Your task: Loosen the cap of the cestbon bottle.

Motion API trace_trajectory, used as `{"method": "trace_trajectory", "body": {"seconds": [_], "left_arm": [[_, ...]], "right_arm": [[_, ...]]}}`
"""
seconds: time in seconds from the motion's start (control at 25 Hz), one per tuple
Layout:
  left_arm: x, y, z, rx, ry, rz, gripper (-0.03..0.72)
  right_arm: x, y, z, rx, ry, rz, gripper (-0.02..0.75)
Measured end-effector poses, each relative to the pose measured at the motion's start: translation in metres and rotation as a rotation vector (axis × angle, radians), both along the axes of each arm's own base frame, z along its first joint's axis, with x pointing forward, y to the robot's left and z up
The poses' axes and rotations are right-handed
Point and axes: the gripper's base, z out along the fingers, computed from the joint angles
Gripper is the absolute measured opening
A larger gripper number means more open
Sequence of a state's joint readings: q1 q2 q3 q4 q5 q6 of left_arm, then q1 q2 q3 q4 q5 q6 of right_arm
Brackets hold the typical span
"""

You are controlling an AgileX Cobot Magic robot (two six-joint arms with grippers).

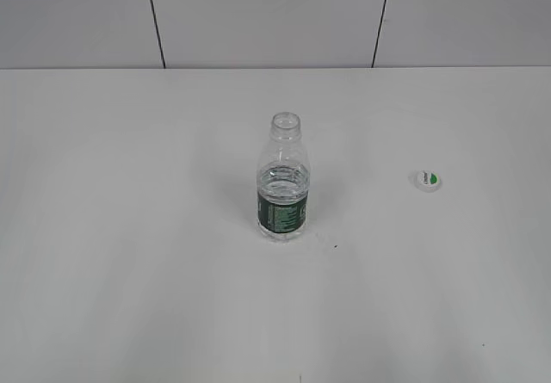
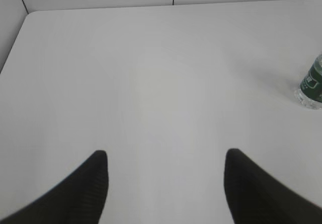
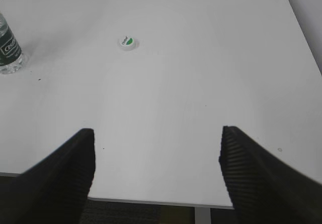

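The cestbon bottle stands upright mid-table with its neck bare and uncapped; its green-labelled base shows at the right edge of the left wrist view and at the left edge of the right wrist view. The white cap with its green half-circle lies flat on the table to the bottle's right, also visible in the right wrist view. My left gripper hangs open over bare table, far left of the bottle. My right gripper is open above the table's near edge, well short of the cap. Neither holds anything.
The white table runs back to a panelled wall. Its near edge lies just under my right gripper. A few small dark specks dot the surface.
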State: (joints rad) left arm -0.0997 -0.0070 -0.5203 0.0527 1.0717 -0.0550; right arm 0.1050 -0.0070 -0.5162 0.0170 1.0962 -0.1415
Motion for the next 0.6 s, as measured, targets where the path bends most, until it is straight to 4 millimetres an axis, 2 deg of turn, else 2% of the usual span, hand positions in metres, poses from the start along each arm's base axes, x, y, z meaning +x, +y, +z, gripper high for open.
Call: {"method": "trace_trajectory", "body": {"seconds": [0.6], "left_arm": [[0.0000,0.0000,0.0000,0.000,0.000,0.000,0.443]], "right_arm": [[0.0000,0.0000,0.0000,0.000,0.000,0.000,0.588]]}}
